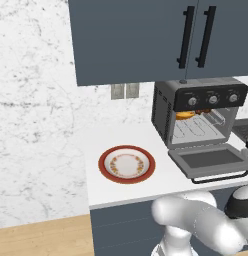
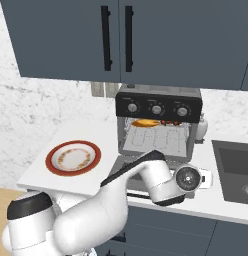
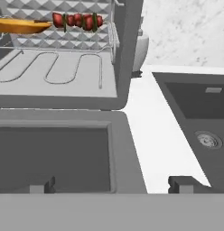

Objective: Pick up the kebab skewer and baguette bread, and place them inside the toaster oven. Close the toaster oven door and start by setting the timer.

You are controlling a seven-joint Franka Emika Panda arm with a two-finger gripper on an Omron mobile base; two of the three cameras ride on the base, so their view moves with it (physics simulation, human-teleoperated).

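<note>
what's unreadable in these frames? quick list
- Toaster oven door, right base view: mostly hidden by the arm.
- Knob settings, left base view: too small to read.
- Baguette bread, hand view: cut off at the left edge.
- Claw, hand view: fingertips barely rise; open.

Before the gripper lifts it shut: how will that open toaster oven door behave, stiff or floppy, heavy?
The toaster oven door is a flat framed panel, so probably rigid. It lies down flat, so it likely swings about its rear edge rather than sliding. Its glass window suggests some weight. The bar handle looks easiest to push.
</note>
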